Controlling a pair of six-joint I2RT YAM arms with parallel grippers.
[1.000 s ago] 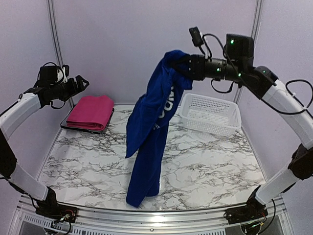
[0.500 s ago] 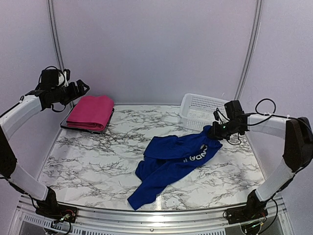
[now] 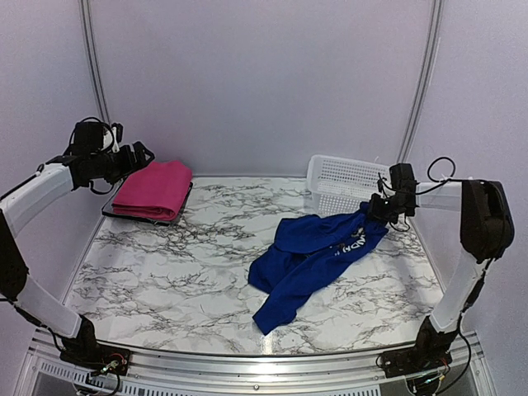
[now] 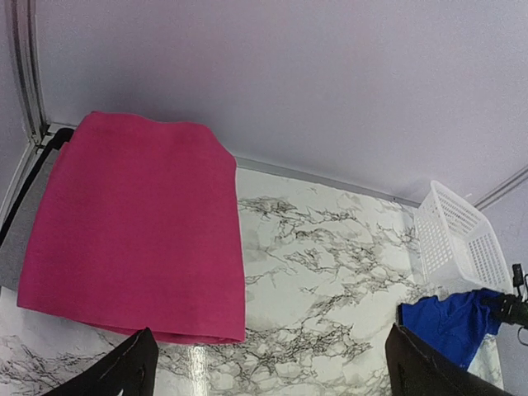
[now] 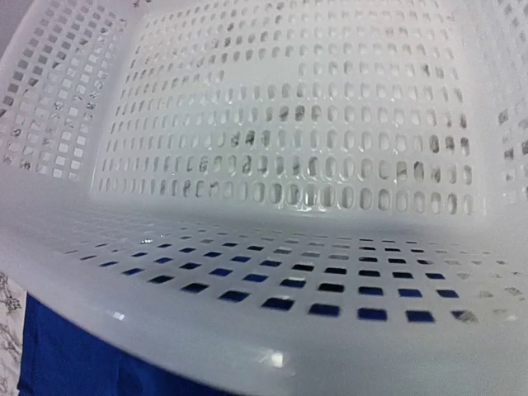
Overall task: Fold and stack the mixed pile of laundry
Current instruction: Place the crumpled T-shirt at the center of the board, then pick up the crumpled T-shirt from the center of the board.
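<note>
The royal blue garment [image 3: 318,252] lies crumpled on the marble table, right of centre, and shows in the left wrist view [image 4: 450,326]. My right gripper [image 3: 381,209] is low beside the basket's front wall, just starting to open at the garment's upper right end. Its fingers are hidden in the right wrist view, where blue cloth [image 5: 74,363] shows below the basket. The magenta-pink garment [image 3: 153,188] lies folded on the dark grey tray [image 3: 109,211] at the back left, also in the left wrist view [image 4: 132,223]. My left gripper [image 3: 139,154] hovers above it, open and empty [image 4: 272,375].
The white mesh basket [image 3: 351,183] stands at the back right, touching the blue garment's end; it fills the right wrist view [image 5: 272,165]. The grey tray's edge [image 4: 21,247] sits against the left wall. Walls close the back and sides.
My right arm has come down from holding the blue garment high, laid it on the table, then dragged it right toward the basket. My left arm has barely moved.
</note>
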